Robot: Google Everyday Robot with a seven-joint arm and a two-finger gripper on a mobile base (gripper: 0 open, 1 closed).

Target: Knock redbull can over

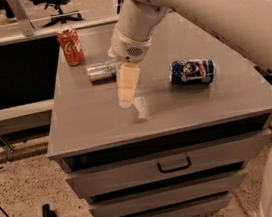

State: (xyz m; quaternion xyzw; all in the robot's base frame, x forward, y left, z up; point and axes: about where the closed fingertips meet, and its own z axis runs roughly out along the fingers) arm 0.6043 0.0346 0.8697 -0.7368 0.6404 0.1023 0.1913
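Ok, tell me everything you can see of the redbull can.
The redbull can is slim, of shiny silvery metal, and lies on its side on the grey cabinet top, long axis running left to right. Its right end is hidden behind the arm. It sits beside the upright Coca-Cola can, apart from it. The tool hangs in front of it, apparently not touching.

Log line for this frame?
redbull can: on its side | gripper: by its right end, over tabletop | Coca-Cola can: upright | goal: looks met
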